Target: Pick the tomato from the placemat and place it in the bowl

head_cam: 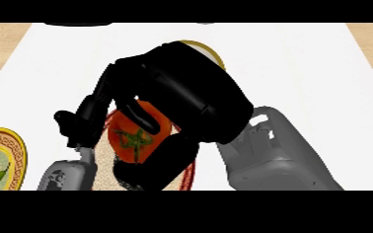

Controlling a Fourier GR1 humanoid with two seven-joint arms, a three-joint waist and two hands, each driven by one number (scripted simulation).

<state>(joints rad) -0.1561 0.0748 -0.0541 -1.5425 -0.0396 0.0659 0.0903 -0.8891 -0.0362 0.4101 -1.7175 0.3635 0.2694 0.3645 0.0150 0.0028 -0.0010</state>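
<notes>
Right hand (193,96) closes on the tomato (134,131).
Its fingers (138,113) curl round the tomato, which sits over the placemat (188,175). The fruit looks soft and smooth, best cupped across its middle. The bowl (207,52) peeks out at twelve o'clock; the white bench (306,64) lies open toward two o'clock. The left hand (76,123) shows at nine o'clock; whether it is open, I cannot tell.

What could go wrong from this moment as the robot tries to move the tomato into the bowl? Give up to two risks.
1. The right hand curls round the tomato, but much of the fruit bulges out between the fingers, so it might slip during the lift.
2. The same hand hides nearly all of the bowl; only a strip of rim shows, so the release could be misjudged and the tomato could land outside it.
</notes>
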